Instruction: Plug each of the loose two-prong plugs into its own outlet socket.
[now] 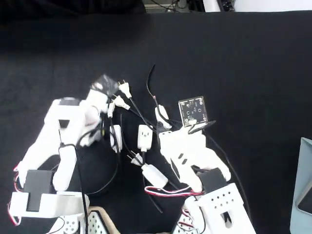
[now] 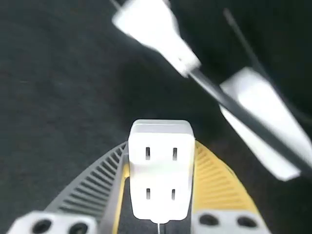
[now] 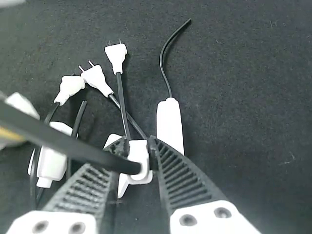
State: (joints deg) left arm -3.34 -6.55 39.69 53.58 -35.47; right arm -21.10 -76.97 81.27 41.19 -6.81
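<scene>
Honestly, this looks barely started. Over the black tabletop (image 1: 243, 73), the left end effector (image 2: 161, 145) is clamped on a white outlet block (image 2: 161, 170) — both pairs of slots facing up, nothing in them. The right end effector (image 3: 136, 146) is closed around a small white connector body (image 3: 137, 163); plug or socket, I can't tell. Just ahead of its tips, three two-prong plugs (image 3: 116, 51) lie loose with their prongs bare — I'd say all of them are left to go.

Light fell soft and even from above, as I judged; the black table (image 1: 253, 73) swallowed nearly every shadow; the outlet socket (image 2: 160, 165) in my left wrist view glared white, its slots dark; a bright strip (image 1: 273, 5) burned along the high view's far edge.
</scene>
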